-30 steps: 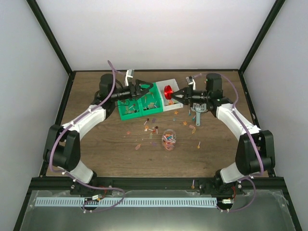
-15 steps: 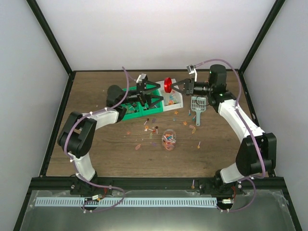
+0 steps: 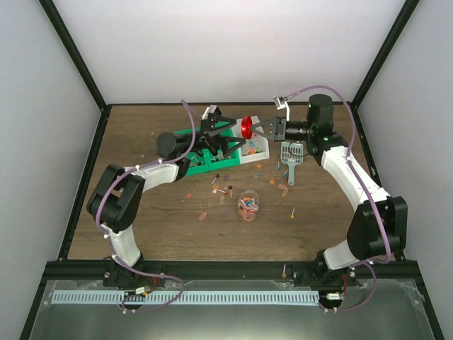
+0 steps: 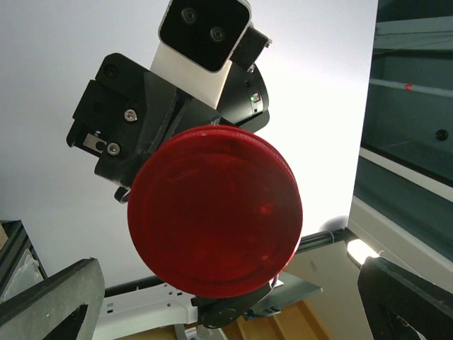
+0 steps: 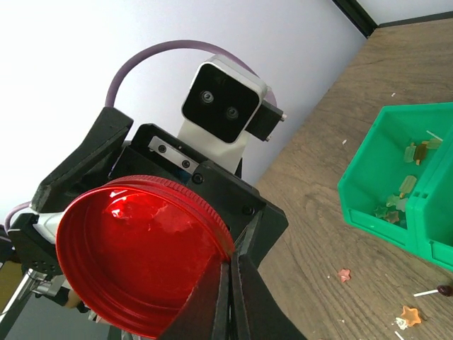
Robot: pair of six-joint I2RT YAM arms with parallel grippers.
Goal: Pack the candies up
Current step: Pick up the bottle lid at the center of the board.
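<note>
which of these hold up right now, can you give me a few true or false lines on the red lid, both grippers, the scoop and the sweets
1. The right gripper is shut on the round red plastic lid. True.
2. The left gripper also clamps that lid. False: its jaws stand wide open, facing the lid without gripping it.
3. The pale blue-green slotted scoop lies on the brown wooden table, in neither gripper. True.
4. Every one of the small wrapped candies is inside the green plastic bin. False: many lie scattered on the table, and some are in the small clear jar.
</note>
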